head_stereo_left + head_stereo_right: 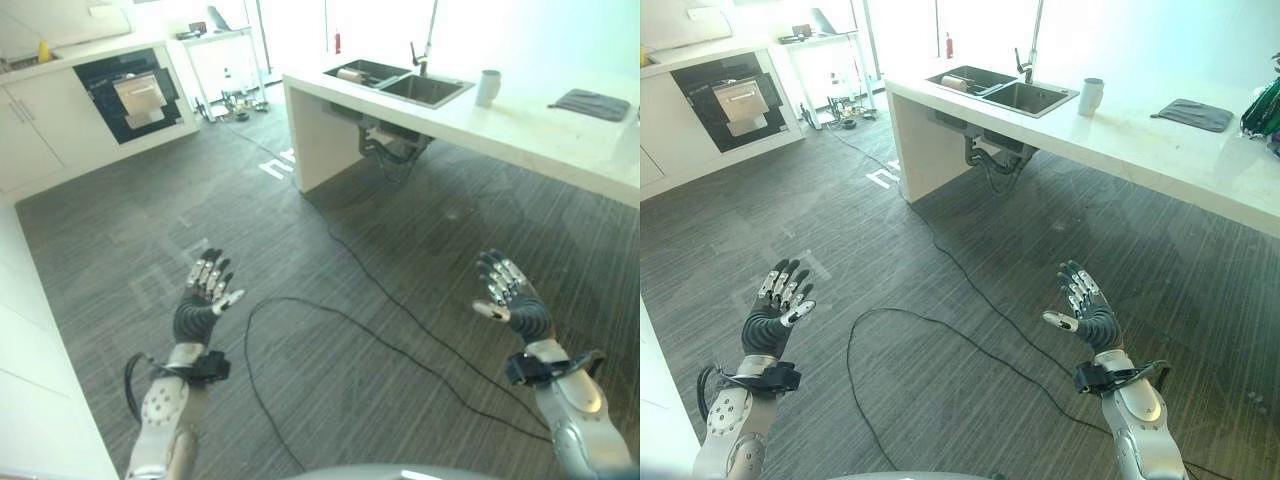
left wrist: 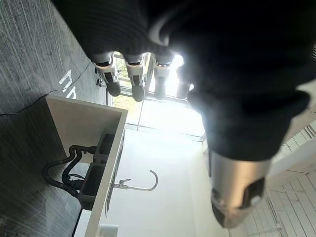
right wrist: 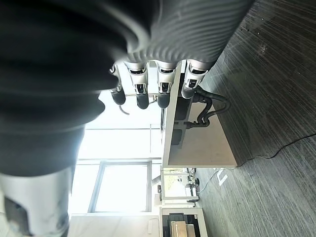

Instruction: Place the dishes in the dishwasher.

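Observation:
Both of my hands hover over the dark wood-grain floor, palms facing each other and holding nothing. My left hand (image 1: 205, 295) is at the lower left and my right hand (image 1: 510, 292) at the lower right, each open with straight fingers. A white mug (image 1: 487, 87) stands on the white counter (image 1: 520, 125) beside the double sink (image 1: 400, 82). A dish (image 1: 352, 75) lies in the far basin. The open dishwasher (image 1: 130, 92) is built into the cabinets at the far left, with a pale item on its rack.
A grey cloth (image 1: 592, 104) lies on the counter at the right. The tap (image 1: 428, 40) rises behind the sink, with pipes (image 1: 385, 140) hanging under the counter. A white cabinet edge (image 1: 40, 380) runs along my left. A small table (image 1: 215, 50) stands at the back.

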### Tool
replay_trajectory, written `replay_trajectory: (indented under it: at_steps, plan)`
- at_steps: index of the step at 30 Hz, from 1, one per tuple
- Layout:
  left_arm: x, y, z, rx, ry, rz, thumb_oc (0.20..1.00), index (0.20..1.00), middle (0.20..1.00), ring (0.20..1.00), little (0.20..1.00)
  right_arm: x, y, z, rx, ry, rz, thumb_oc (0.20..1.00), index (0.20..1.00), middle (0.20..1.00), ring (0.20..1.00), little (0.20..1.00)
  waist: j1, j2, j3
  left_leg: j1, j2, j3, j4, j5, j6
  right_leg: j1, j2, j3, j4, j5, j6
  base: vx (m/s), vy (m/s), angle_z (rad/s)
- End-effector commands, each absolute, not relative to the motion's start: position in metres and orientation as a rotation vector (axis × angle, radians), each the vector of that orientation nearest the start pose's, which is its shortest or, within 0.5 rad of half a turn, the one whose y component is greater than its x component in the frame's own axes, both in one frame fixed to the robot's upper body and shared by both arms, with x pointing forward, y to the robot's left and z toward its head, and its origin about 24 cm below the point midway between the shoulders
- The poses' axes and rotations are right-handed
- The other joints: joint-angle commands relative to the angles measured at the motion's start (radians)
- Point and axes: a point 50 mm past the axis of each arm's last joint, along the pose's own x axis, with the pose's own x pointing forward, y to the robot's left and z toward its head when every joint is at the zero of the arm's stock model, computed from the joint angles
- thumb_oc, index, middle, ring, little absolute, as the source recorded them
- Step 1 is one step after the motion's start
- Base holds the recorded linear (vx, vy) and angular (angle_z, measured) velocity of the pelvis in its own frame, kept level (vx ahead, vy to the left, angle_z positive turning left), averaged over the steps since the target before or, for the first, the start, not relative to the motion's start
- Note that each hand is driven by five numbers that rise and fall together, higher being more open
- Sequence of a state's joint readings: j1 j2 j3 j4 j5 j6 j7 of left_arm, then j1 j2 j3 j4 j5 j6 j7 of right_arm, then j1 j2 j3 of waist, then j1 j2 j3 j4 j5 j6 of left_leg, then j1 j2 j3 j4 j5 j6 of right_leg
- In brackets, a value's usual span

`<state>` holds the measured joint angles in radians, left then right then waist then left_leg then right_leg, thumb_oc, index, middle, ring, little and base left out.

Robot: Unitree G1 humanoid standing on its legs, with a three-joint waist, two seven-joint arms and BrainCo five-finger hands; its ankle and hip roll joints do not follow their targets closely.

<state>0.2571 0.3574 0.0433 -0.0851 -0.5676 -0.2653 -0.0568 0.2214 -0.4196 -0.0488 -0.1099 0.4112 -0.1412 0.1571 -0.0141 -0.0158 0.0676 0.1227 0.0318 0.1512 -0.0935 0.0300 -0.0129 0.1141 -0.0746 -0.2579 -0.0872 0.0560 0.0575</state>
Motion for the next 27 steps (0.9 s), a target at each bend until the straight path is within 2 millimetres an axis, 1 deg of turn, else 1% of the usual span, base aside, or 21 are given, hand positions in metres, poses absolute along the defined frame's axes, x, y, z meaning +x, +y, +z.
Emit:
replay_trajectory:
  at_steps: [1,4,10,13,15,16,17,18,19,20,22,23,24,25,27]
  plan:
    - [0.207,0.249,0.089,-0.071,-0.301,0.045,1.0,1.0,1.0,1.0,1.0,0.22,-0.228,0.086,-0.045,-0.208,0.129,1.0,1.0,1.0,1.0,1.0,0.015,-0.023,0.003,0.037,-0.003,0.011,0.006,-0.107,-0.002,0.031,-0.007,0.021,0.0,-0.059,0.039,-0.03,-0.045,0.0]
    - [0.206,0.25,0.086,-0.106,-0.296,0.065,1.0,1.0,1.0,1.0,1.0,0.219,-0.226,0.089,-0.035,-0.223,0.145,1.0,1.0,1.0,1.0,1.0,0.013,-0.021,0.006,0.036,0.001,0.015,0.006,-0.103,-0.004,0.027,0.001,0.025,0.0,-0.06,0.034,-0.04,-0.082,0.0]
    - [0.205,0.25,0.091,-0.121,-0.33,0.086,1.0,1.0,1.0,1.0,1.0,0.217,-0.225,0.096,-0.05,-0.255,0.153,1.0,1.0,1.0,1.0,1.0,0.006,-0.023,0.011,0.04,0.004,0.012,0.006,-0.097,-0.006,0.028,0.023,0.042,0.0,-0.069,0.02,-0.01,-0.113,0.0]
    - [0.203,0.251,0.091,-0.125,-0.334,0.096,1.0,1.0,1.0,1.0,1.0,0.217,-0.224,0.098,-0.048,-0.259,0.168,1.0,1.0,1.0,1.0,1.0,0.009,-0.023,0.016,0.047,0.009,0.022,0.012,-0.086,-0.015,0.028,0.03,0.038,0.0,-0.071,0.013,0.0,-0.134,-0.02]
    - [0.203,0.252,0.092,-0.132,-0.337,0.102,1.0,1.0,1.0,1.0,1.0,0.218,-0.223,0.101,-0.062,-0.265,0.18,1.0,1.0,1.0,1.0,1.0,0.011,-0.04,0.039,-0.008,0.014,0.056,0.174,-0.104,-0.03,0.034,0.018,0.027,0.0,-0.069,-0.003,-0.02,-0.199,-0.05]
    - [0.203,0.251,0.093,-0.139,-0.345,0.1,1.0,1.0,1.0,1.0,1.0,0.218,-0.224,0.103,-0.08,-0.273,0.179,1.0,1.0,1.0,1.0,1.0,0.015,-0.05,0.058,-0.067,0.027,0.062,0.287,-0.072,-0.043,0.037,0.011,0.022,0.003,-0.068,-0.015,-0.05,-0.163,-0.15]
    - [0.203,0.251,0.093,-0.143,-0.347,0.098,1.0,1.0,1.0,1.0,1.0,0.218,-0.225,0.104,-0.091,-0.278,0.176,1.0,1.0,1.0,1.0,1.0,0.016,-0.054,0.067,-0.103,0.035,0.062,0.355,-0.059,-0.051,0.036,0.009,0.019,0.005,-0.068,-0.022,-0.07,-0.212,-0.1]
    - [0.202,0.252,0.092,-0.163,-0.346,0.099,1.0,1.0,1.0,1.0,1.0,0.217,-0.231,0.107,-0.123,-0.294,0.164,1.0,1.0,1.0,1.0,1.0,0.016,-0.063,0.098,-0.223,0.057,0.044,0.567,-0.018,-0.069,0.029,0.002,0.015,0.017,-0.066,-0.045,-0.04,-0.161,-0.12]
    - [0.202,0.251,0.091,-0.169,-0.342,0.099,1.0,1.0,1.0,1.0,1.0,0.217,-0.232,0.108,-0.126,-0.296,0.16,1.0,1.0,1.0,1.0,1.0,0.015,-0.059,0.104,-0.252,0.063,0.032,0.605,-0.009,-0.073,0.025,0.005,0.015,0.023,-0.066,-0.05,0.04,-0.101,-0.03]
    - [0.202,0.248,0.088,-0.173,-0.332,0.096,1.0,1.0,1.0,1.0,1.0,0.218,-0.233,0.108,-0.127,-0.299,0.147,1.0,1.0,1.0,1.0,1.0,0.015,-0.054,0.117,-0.272,0.08,0.038,0.555,0.0,-0.071,0.03,0.01,0.025,0.029,-0.07,-0.044,0.12,0.04,0.02]
    - [0.201,0.246,0.085,-0.191,-0.313,0.09,1.0,1.0,1.0,1.0,1.0,0.22,-0.233,0.109,-0.127,-0.298,0.14,1.0,1.0,1.0,1.0,1.0,0.016,-0.043,0.119,-0.243,0.101,0.066,0.408,0.014,-0.069,0.044,0.013,0.037,0.02,-0.078,-0.03,0.24,0.158,-0.08]
    - [0.2,0.245,0.085,-0.197,-0.306,0.081,1.0,1.0,1.0,1.0,1.0,0.219,-0.232,0.11,-0.137,-0.3,0.146,1.0,1.0,1.0,1.0,1.0,0.014,-0.025,0.115,-0.213,0.128,0.086,0.256,0.066,-0.084,0.062,0.021,0.044,0.004,-0.087,-0.017,0.34,0.258,-0.43]
    - [0.199,0.245,0.084,-0.198,-0.303,0.077,1.0,1.0,1.0,1.0,1.0,0.217,-0.233,0.11,-0.157,-0.298,0.155,1.0,1.0,1.0,1.0,1.0,0.013,-0.011,0.112,-0.208,0.146,0.096,0.156,0.122,-0.1,0.074,0.028,0.051,0.0,-0.098,-0.01,0.46,0.369,-0.43]
    - [0.198,0.243,0.083,-0.204,-0.299,0.069,1.0,1.0,1.0,1.0,1.0,0.213,-0.235,0.111,-0.193,-0.293,0.172,1.0,1.0,1.0,1.0,1.0,0.022,0.004,0.114,-0.215,0.164,0.065,0.027,0.222,-0.125,0.103,0.039,0.078,0.0,-0.12,-0.008,0.39,0.326,-0.21]
    - [0.198,0.24,0.079,-0.232,-0.297,0.067,1.0,1.0,1.0,1.0,1.0,0.212,-0.238,0.112,-0.21,-0.288,0.195,1.0,1.0,1.0,1.0,1.0,0.032,0.006,0.118,-0.241,0.171,0.028,0.03,0.251,-0.135,0.138,0.046,0.103,0.0,-0.143,-0.015,0.39,0.335,-0.01]
